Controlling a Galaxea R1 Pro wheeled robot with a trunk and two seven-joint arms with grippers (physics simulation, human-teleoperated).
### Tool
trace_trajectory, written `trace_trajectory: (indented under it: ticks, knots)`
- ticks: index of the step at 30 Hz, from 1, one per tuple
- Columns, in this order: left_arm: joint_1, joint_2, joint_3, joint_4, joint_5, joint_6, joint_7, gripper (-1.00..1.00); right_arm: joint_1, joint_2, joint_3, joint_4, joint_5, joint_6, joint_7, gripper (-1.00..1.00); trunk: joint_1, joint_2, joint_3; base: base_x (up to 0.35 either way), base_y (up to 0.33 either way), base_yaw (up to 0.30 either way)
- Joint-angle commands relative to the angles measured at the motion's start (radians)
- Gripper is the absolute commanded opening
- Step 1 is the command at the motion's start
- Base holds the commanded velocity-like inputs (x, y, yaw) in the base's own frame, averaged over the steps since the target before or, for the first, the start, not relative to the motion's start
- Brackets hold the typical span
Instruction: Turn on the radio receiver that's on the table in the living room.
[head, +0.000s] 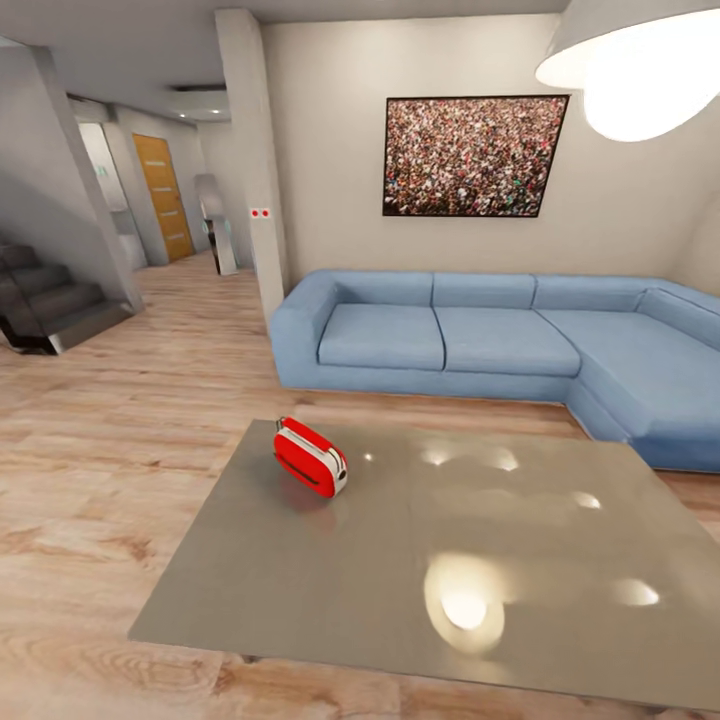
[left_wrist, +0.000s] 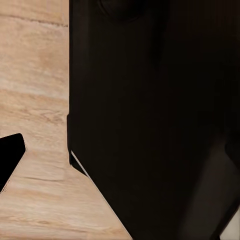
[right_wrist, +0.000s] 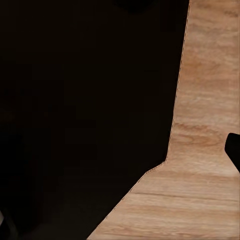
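The small red rounded radio receiver (head: 311, 457) with white trim sits on the glossy grey-taupe low table (head: 520, 600) — far-left part, before the blue L-shaped sofa (head: 480, 340). Neither claw's opening can be told — dark shapes over wood floor (head: 90, 470).

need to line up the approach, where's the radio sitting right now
In the head view the radio receiver rests on the table, near its far left corner. The blue sofa stands beyond it, against the wall with the framed crowd picture.

We see the red, white-trimmed radio receiver (head: 311, 457) standing upright near the far left corner of the glossy grey low table (head: 480, 580), turned at an angle.
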Motion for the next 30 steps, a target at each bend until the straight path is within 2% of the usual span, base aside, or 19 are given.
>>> trace_trajectory:
  ticks: [1,24,30]
  knots:
    - [0.0,0.0,0.0,0.0,0.0,0.0,0.0,1.0,0.0,0.0,0.0,0.0,0.0,0.0,0.0,1.0,0.0,0.0,0.0,0.283,0.129,0.0]
    - [0.0,0.001,0.001,0.0,0.0,0.0,0.0,1.0,0.0,0.0,0.0,0.0,0.0,0.0,-0.003,1.0,0.0,0.0,0.0,0.298,0.155,0.0]
    - [0.0,0.0,0.001,0.0,0.0,0.0,0.0,1.0,0.0,0.0,0.0,0.0,0.0,-0.001,-0.004,1.0,0.0,0.0,0.0,0.165,0.076,0.0]
